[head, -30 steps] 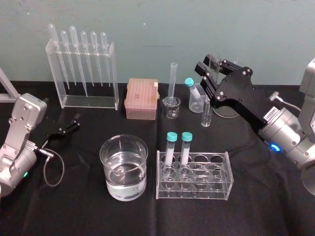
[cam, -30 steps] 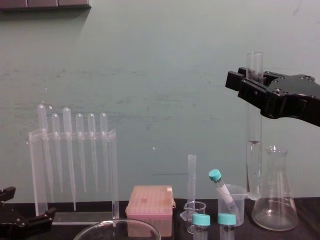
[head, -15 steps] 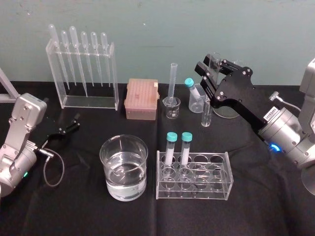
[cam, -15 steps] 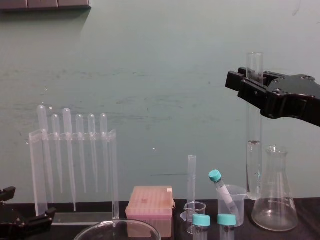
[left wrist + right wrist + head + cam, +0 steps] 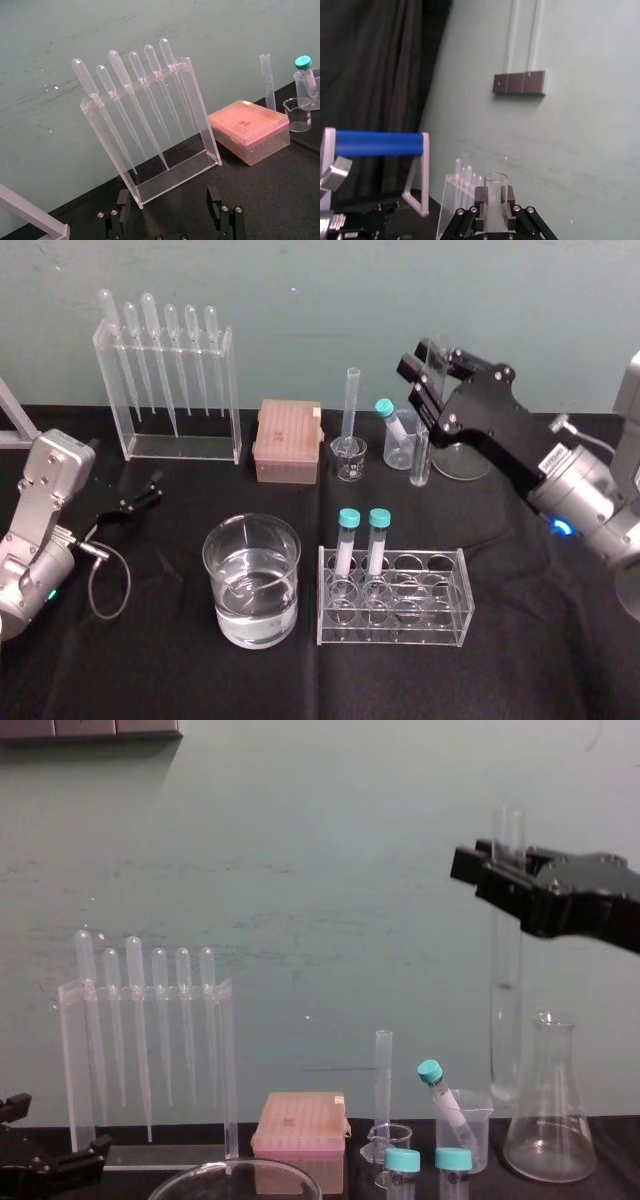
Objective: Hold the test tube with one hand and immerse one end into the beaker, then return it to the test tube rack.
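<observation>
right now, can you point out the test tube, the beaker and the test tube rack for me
test tube (image 5: 505, 1020), chest view, lower glass shaft
beaker (image 5: 255, 615), head view, front wall
test tube rack (image 5: 440, 625), head view, front wall

Soft, even light falls from overhead. It is bright on the teal wall (image 5: 250, 870) and weak on the black tablecloth (image 5: 150, 670), which swallows nearly every shadow. White glints sit on the beaker (image 5: 222, 585) rim and water, and along the test tube rack (image 5: 440, 612) edges. The test tube (image 5: 506, 1020) nearly vanishes against the wall. In the right wrist view, a dark curtain (image 5: 370, 60) leaves that side dim.
</observation>
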